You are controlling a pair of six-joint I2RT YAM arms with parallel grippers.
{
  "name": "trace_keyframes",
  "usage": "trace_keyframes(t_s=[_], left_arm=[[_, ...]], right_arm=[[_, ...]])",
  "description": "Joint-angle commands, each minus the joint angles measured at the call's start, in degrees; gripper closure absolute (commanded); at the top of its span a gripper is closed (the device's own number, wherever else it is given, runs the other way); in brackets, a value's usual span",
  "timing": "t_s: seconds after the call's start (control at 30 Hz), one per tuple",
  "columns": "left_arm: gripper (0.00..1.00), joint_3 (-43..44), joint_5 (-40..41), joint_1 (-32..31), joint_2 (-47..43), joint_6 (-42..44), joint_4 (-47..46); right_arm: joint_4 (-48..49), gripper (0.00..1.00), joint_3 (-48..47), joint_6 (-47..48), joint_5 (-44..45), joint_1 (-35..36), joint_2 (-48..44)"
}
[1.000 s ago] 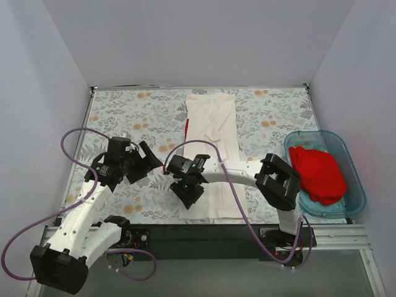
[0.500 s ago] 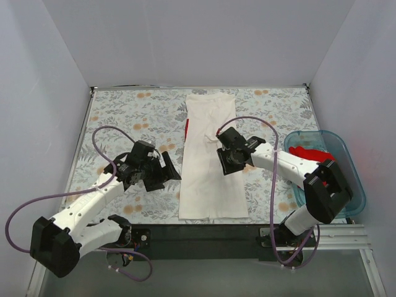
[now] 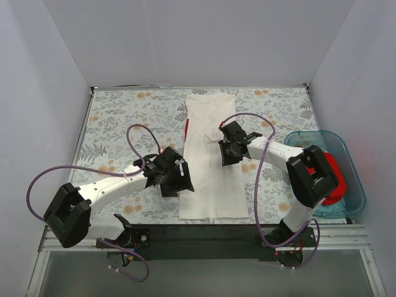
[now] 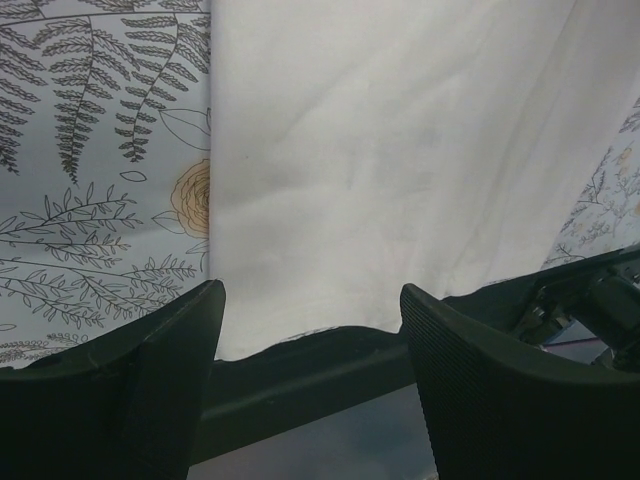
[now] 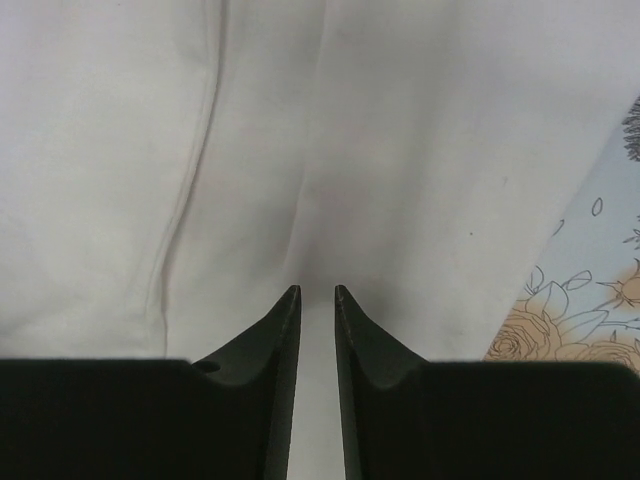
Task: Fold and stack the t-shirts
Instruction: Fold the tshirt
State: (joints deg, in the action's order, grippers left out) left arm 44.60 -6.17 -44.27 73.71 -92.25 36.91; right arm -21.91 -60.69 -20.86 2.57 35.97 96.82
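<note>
In the top external view, the white t-shirt (image 3: 213, 161) is seen folded into a long strip down the middle of the counter (image 3: 124, 117), reaching from the far edge to the near edge. A sliver of red print (image 3: 187, 127) is exposed at its left side. The red t-shirt (image 3: 335, 179) is bundled in the translucent blue tub (image 3: 349, 154) at the right edge of the counter. The left fingers (image 3: 178, 180) are placed at the left side of the white strip, towards the near edge. The right fingers (image 3: 228, 156) are set over the strip's right half, about midway along it.

In the left wrist view, the left fingers are spread wide apart and nothing is held between them. The white t-shirt (image 4: 400, 150) lies beyond them, with its straight left side against the floral counter (image 4: 100, 150). The dark near edge of the counter (image 4: 300, 380) is seen between the fingers.

In the right wrist view, the right fingers are drawn almost together, only a thin slit being left between the tips. Whether cloth is pinched cannot be told. The white t-shirt (image 5: 400, 130) fills the view, and a raised fold line (image 5: 190, 190) is seen on it
</note>
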Motion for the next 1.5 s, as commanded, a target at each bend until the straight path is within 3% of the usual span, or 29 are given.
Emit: trace_keyframes(t_s=[0.0,0.33,0.67,0.83,1.0,1.17,1.47], left_arm=[[0.31,2.07,2.75,-1.78,0.46,-1.27,-0.87],[0.33,2.24,3.45,-4.16,2.31,-2.06,-0.87],[0.34,2.95,4.07,-5.74,3.54,-2.32,-0.61],[0.33,3.21,4.15,-6.09,4.16,-2.23,-0.43],[0.33,3.21,4.24,-6.53,4.42,-2.41,-0.43],[0.34,3.21,4.24,-6.88,4.51,-2.59,-0.43],[0.34,3.39,4.24,-7.23,4.95,-2.59,-0.34]], right_arm=[[3.98,0.75,-1.98,-0.41,-2.13,-0.19,0.74],[5.83,0.72,-1.19,-1.72,-4.15,-0.19,1.71],[5.83,0.73,0.04,-2.60,0.07,-0.19,2.76],[6.27,0.82,0.30,-2.61,-0.72,-0.19,3.20],[6.35,0.84,0.57,-2.60,-0.90,-0.19,3.55],[6.35,0.99,0.92,-2.52,-0.99,-0.19,3.12],[5.21,0.99,0.04,-2.25,-6.52,-0.11,-1.19]])
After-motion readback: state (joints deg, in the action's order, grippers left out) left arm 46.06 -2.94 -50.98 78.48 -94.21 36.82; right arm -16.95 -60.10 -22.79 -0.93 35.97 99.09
